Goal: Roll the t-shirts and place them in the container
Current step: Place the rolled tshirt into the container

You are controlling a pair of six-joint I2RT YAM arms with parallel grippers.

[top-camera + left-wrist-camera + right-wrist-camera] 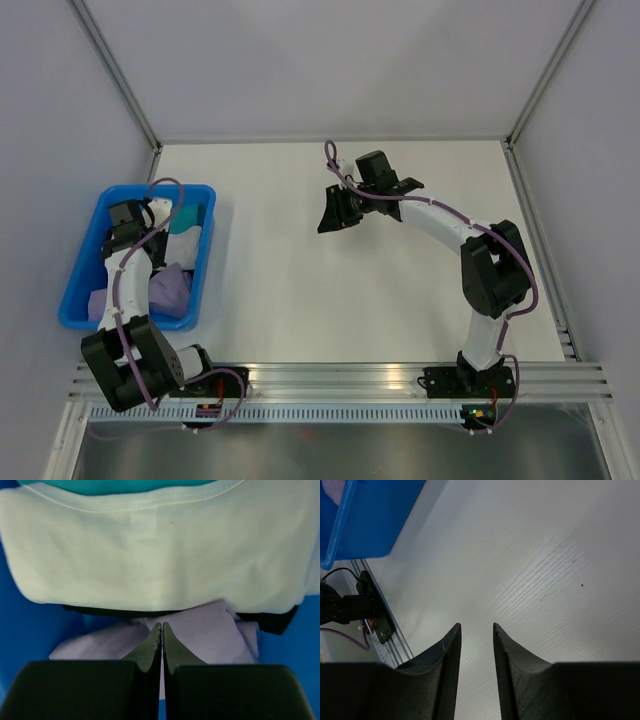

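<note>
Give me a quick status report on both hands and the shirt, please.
Left hand shut, tips at lavender t-shirt in blue bin; pinch unconfirmed. Right hand open, empty, above table. White cloth crowds the shirt's far side.

White table (350,270) with one blue bin (82,272) on it.
Set flat on the left side, a little crooked, close to the front rail (340,378).

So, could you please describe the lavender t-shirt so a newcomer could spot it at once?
Find the blue bin on the left of the table. Inside, at its near end, lies the crumpled lavender t-shirt. It is the only pale-purple cloth; the white cloth and teal cloth lie beyond it.
</note>
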